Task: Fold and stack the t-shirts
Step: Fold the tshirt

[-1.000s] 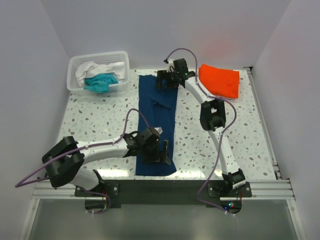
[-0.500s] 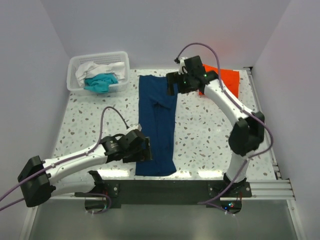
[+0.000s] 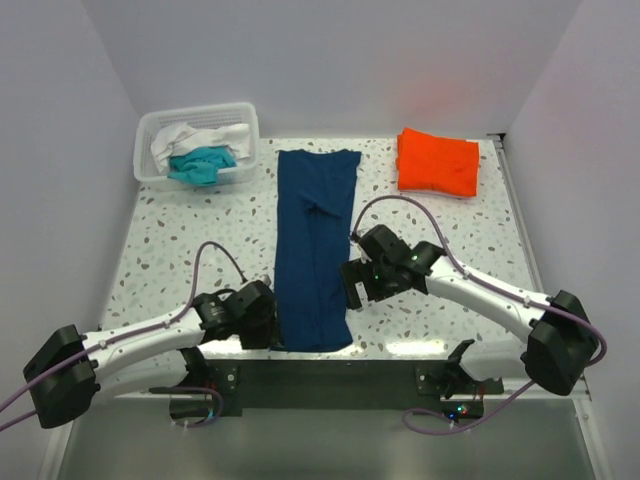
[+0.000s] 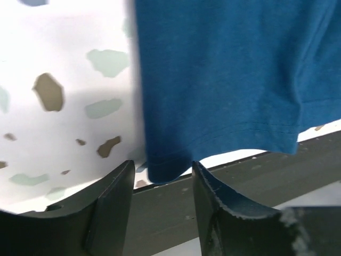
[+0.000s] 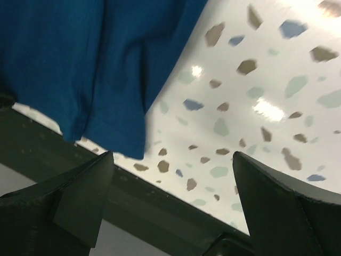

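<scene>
A dark navy t-shirt (image 3: 315, 240) lies as one long strip down the middle of the table, hem at the front edge. My left gripper (image 3: 272, 324) sits low at its near left corner. In the left wrist view that corner (image 4: 165, 172) lies just ahead of the gap of the left gripper (image 4: 161, 168), whose jaws stand narrowed but apart. My right gripper (image 3: 351, 286) hovers by the shirt's near right edge (image 5: 114, 136), and the right gripper (image 5: 173, 157) is wide open and holds nothing. An orange t-shirt (image 3: 437, 160) lies folded at the far right.
A white slatted basket (image 3: 200, 112) at the far left holds a teal shirt (image 3: 200, 163) and a white one (image 3: 185, 135). A dark rail (image 3: 330, 385) runs along the table's front edge, on the near side of both grippers.
My right arm swung from the shirt's far end down to its near right edge. My left gripper slid left off the shirt to its near left corner, and its jaws narrowed.
</scene>
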